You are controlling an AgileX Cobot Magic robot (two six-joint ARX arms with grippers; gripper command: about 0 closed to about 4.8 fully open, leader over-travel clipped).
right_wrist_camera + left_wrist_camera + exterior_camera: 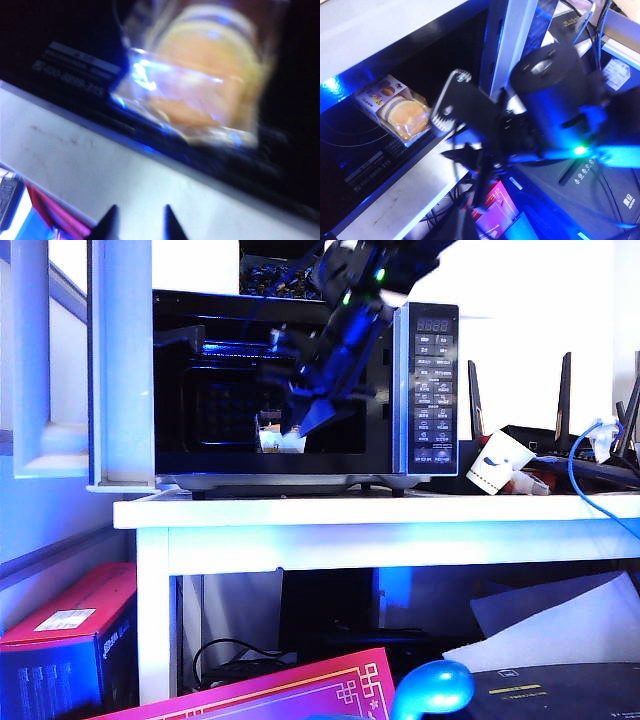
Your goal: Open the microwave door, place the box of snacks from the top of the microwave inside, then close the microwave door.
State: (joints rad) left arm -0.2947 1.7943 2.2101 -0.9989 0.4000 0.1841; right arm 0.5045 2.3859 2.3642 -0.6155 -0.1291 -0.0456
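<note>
- Nearest the exterior camera, below the tabletop's level, lie a blue rounded object [432,688], a pink board with a gold pattern [300,690] and a red box [70,620] on the left.
- The white tabletop [380,510] carries the microwave [432,390], whose button panel and display are on its right side.
- The microwave door [120,360] stands swung wide open to the left, its pale inner frame facing the camera.
- The right gripper [139,225] hangs at the mouth of the open cavity, on the dark arm that comes down from above the oven. Its jaws are released: the two dark tips stand a little apart over the pale front sill, with nothing between them.
- The box of snacks [200,85] lies on the dark cavity floor just beyond those tips, apart from them. It is a clear-wrapped pack with round yellowish-tan pieces inside and a printed end, and it sits near the front of the cavity.
- The left gripper's jaws are shut on nothing; its wrist camera looks from the side at the right arm and the box in the cavity.
- On top of the oven sits a dark container with blue pieces [275,278].
- To the right of the oven a white paper cup [497,462] lies tilted, with a blue cable [575,475] and dark router antennas [565,390] beyond it.
</note>
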